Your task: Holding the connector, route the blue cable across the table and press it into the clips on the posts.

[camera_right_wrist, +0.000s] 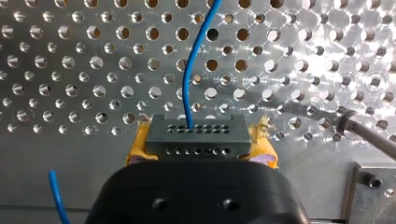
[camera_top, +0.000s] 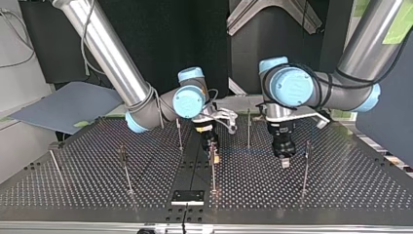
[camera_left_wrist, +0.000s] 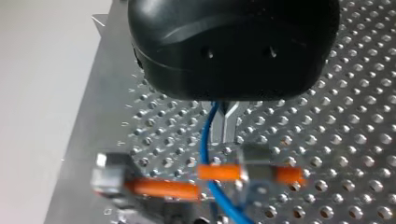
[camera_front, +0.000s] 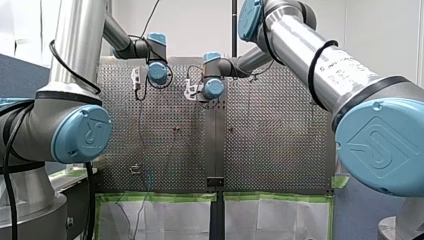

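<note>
Here, my right claw (camera_right_wrist: 201, 142) is clamped on the connector (camera_right_wrist: 196, 133), anchoring the blue cable (camera_right_wrist: 187, 79), which crosses the worktop (camera_right_wrist: 70, 70) to my left claw (camera_left_wrist: 225, 125), pinched about it, apparently to steer it into the orange clip (camera_left_wrist: 219, 171) beyond.

Both arms (camera_front: 75, 45) are silver tubes with light-blue joint caps (camera_front: 82, 134) and looped black cables (camera_front: 310, 75). My right gripper (camera_right_wrist: 196, 137) is glossy black with yellow pads (camera_right_wrist: 135, 150).
</note>
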`<action>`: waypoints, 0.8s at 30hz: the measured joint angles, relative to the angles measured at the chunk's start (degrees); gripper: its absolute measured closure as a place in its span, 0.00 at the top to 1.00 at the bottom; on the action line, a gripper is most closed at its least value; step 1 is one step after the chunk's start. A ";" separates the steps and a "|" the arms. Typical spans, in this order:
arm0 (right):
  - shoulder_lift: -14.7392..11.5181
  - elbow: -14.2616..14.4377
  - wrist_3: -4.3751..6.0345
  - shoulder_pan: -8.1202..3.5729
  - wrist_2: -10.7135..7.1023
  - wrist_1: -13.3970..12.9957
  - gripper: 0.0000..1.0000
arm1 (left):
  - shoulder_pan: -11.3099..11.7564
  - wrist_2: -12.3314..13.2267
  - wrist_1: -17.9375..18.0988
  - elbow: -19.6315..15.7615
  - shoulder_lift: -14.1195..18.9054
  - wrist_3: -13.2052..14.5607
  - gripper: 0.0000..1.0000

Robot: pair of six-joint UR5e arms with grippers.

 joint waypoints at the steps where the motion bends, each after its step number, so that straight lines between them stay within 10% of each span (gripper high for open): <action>1: 0.02 0.01 0.00 -0.02 0.00 0.02 0.00 | -0.05 -0.01 -0.13 0.00 0.18 -0.29 0.00; 24: -0.01 6.66 -0.03 0.24 0.25 1.97 0.00 | -0.31 1.15 3.59 -7.91 0.31 -0.70 0.00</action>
